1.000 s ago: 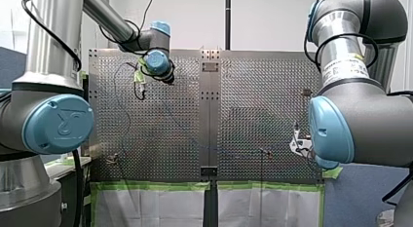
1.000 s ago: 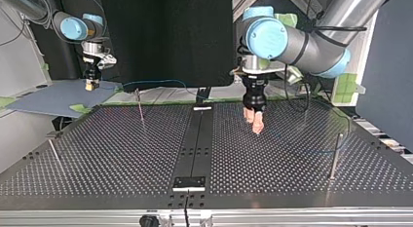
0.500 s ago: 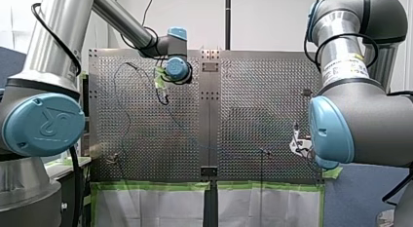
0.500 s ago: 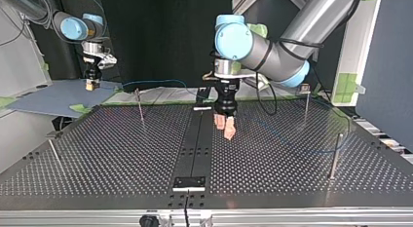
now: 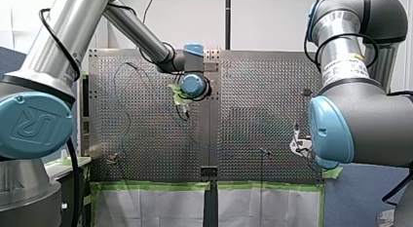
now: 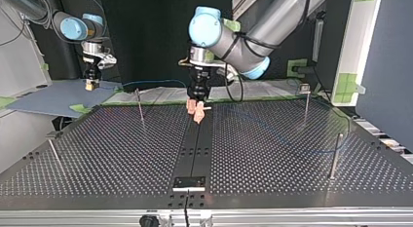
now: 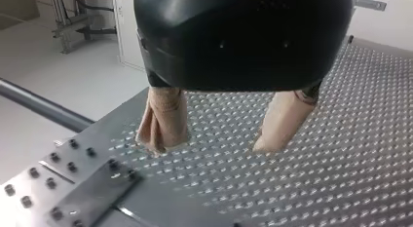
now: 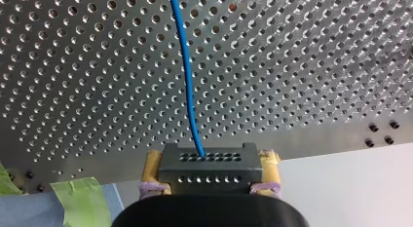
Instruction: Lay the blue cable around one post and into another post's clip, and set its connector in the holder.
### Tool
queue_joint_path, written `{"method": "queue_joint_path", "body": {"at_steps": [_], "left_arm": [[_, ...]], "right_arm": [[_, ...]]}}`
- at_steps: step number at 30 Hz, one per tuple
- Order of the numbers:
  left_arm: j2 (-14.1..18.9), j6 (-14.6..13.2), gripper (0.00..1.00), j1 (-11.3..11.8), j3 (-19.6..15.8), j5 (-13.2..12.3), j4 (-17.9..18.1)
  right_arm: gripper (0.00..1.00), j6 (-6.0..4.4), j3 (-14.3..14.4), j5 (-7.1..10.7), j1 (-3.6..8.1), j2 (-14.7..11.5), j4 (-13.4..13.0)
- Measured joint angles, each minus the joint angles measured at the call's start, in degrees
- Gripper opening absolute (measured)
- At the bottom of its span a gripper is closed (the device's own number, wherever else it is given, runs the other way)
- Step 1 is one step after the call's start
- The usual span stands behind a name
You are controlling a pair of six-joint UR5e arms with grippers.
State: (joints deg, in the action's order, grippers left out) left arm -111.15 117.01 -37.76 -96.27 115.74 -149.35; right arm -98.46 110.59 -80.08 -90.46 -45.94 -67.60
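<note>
Perforated metal bench (image 6: 112, 154) with a dark centre strip (image 6: 195, 154); green tape (image 6: 160, 101) along the edge nearest the arms.

- Right gripper (image 8: 210, 185): clamped on the black connector (image 8: 207, 163), held off the bench edge at the top view's left. The blue cable (image 8: 187, 76) exits the connector face.
- From there the cable passes near the thin post (image 6: 140, 106), then lies in slack curves on the bench at the top view's right, between the centre strip and the two posts there (image 6: 306, 104).
- Left gripper (image 7: 210, 144): beige pads (image 7: 165, 115) spread wide with nothing between them, low over the centre strip.

Handling, my read:
- The cable is thin, light and floppy. It won't hold a bend round a post without tension.
- The connector is a rigid block and a safe place to grip, as the right gripper does.
- The left gripper should pinch the cable itself on the slack run. The wire is thin, so it could slide through the pads.

Containers:
- No bins or trays.
- I can't pick out the holder.
- The post heads are too small to tell whether a clip holds anything.
</note>
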Motion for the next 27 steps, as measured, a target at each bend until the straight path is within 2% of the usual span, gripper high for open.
{"method": "queue_joint_path", "body": {"at_steps": [4,8,18,23,27], "left_arm": [[-1.9,1.7,1.0,-1.9,0.0,1.6,1.9],[-3.7,3.5,1.0,-3.7,0.0,1.6,3.7],[-8.6,6.1,1.0,-8.6,0.4,-1.0,8.6],[-11.0,7.0,1.0,-11.0,2.2,-2.6,11.0],[-12.9,8.0,1.0,-12.9,4.0,-2.5,12.9]], "right_arm": [[0.0,0.0,0.0,0.0,-0.01,0.0,0.0],[0.0,0.0,0.0,0.0,-0.01,0.0,0.0],[0.0,0.07,0.0,0.0,-0.02,0.0,0.0],[0.0,0.09,0.0,0.0,-0.04,0.0,-0.1],[0.0,0.14,0.0,0.01,-0.19,0.0,-0.2]]}}
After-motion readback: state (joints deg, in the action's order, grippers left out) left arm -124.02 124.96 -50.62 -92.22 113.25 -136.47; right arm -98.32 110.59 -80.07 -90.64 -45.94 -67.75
